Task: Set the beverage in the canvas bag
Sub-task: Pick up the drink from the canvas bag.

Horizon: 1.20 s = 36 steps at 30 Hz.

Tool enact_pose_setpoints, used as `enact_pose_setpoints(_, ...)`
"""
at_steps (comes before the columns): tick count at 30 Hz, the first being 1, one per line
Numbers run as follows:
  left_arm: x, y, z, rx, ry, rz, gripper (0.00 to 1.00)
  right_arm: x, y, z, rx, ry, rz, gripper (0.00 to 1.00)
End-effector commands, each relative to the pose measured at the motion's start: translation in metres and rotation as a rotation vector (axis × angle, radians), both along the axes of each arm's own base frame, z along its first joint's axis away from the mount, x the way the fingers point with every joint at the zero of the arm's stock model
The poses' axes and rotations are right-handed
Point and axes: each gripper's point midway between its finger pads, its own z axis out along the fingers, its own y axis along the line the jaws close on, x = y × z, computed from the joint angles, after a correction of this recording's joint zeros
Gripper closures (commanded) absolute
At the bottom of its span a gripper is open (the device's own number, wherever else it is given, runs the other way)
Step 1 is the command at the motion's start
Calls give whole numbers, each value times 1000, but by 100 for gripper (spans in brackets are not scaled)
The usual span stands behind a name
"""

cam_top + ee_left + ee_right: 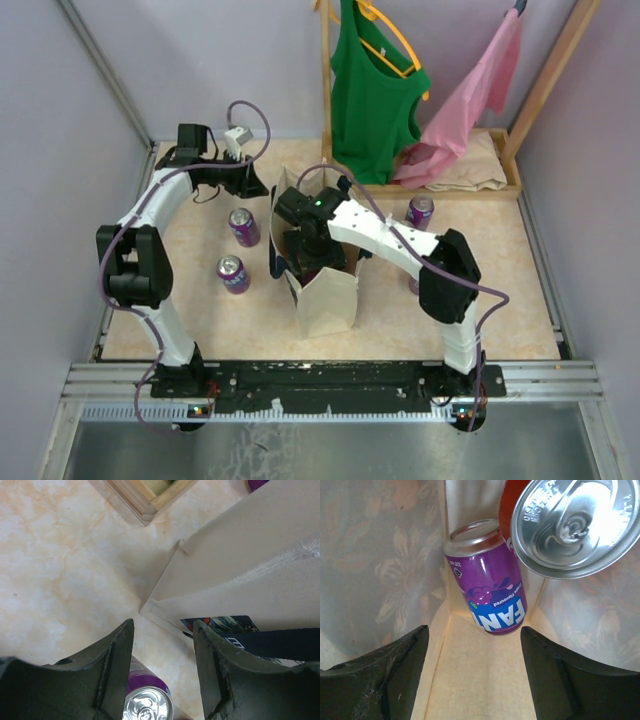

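The cream canvas bag [328,298] stands upright at the table's middle. My right gripper [316,260] reaches down into its mouth. In the right wrist view the gripper [472,647] is open and empty above the bag's floor [480,685]. Inside the bag, a purple Fanta can [489,585] lies tilted against the far wall, with a red can [570,525] to its right. My left gripper [247,190] is open and empty, left of the bag and just behind a purple can [243,227]. In the left wrist view that can [148,700] shows low between the open fingers [117,665], beside the bag wall [240,565].
Another purple can [233,273] stands left of the bag and a third [420,212] to its right. A wooden rack [330,120] with a green top [375,90] and a pink garment [470,95] stands at the back, over a folded beige cloth [470,170].
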Motion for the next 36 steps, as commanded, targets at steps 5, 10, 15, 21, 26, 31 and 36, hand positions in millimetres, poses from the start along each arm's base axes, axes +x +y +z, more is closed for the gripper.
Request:
enact_pose_setpoints(5, 6, -3, 25, -22, -107, -6, 43, -1, 14, -10, 37, -5, 9, 15)
enact_pose_setpoints(10, 9, -5, 26, -28, -116, -6, 43, 7, 16, -28, -22, -2, 16, 6)
enact_pose_setpoints(15, 10, -7, 26, -36, -120, -5, 43, 3, 15, -40, -33, 35, 16, 3)
enact_pose_setpoints(21, 8, -8, 20, -40, -109, -10, 43, -9, 9, -60, -45, 97, 7, 2)
enact_pose_setpoints(26, 5, -10, 19, -44, -103, -13, 43, -20, 0, -73, -64, 136, 2, 1)
enact_pose_setpoints(31, 2, -13, 18, -42, -102, -18, 43, -20, -3, -73, -60, 115, -6, 1)
enact_pose_setpoints(36, -1, -19, 19, -46, -97, -26, 44, -21, -7, -94, -98, 130, 32, 1)
